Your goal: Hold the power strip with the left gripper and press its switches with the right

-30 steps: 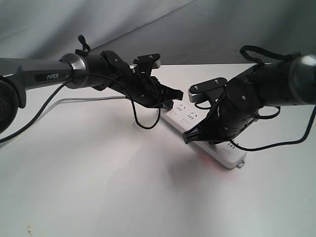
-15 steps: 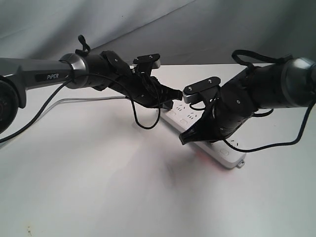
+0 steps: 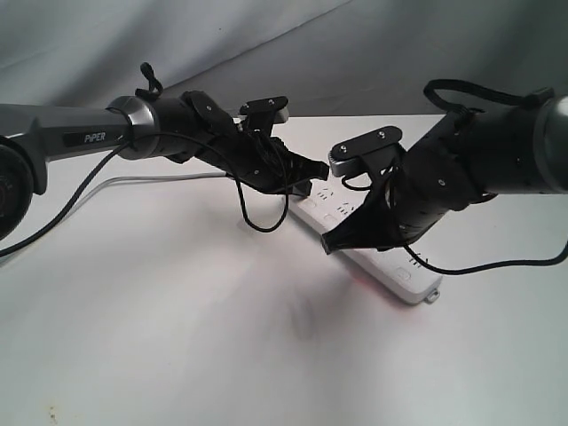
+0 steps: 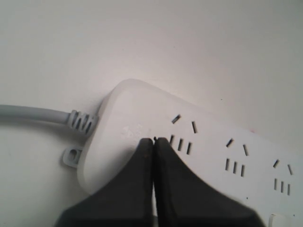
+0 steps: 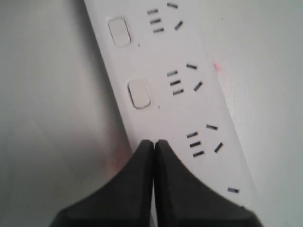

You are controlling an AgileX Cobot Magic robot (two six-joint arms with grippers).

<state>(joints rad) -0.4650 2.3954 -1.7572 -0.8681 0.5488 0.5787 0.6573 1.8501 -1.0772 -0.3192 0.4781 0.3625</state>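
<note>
I am pinning the probably light, stiff, slippery strip (image 3: pixel 404 277) flat on the counter (image 3: pixel 177 311) at its cord end with clenched left jaws, clenched right jaws beside a switch (image 5: pixel 139 93).

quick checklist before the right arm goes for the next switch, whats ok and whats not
1. Left gripper shut, tip over the cord end of the power strip: ok.
2. Left tip actually bearing down on the strip: cannot tell.
3. Right gripper shut to a point for poking: ok.
4. Right tip in line with the row of switches: ok.
5. Switch under the right tip pressed: cannot tell, the tip hides it.
6. Strip lying flat on the table: ok.
</note>
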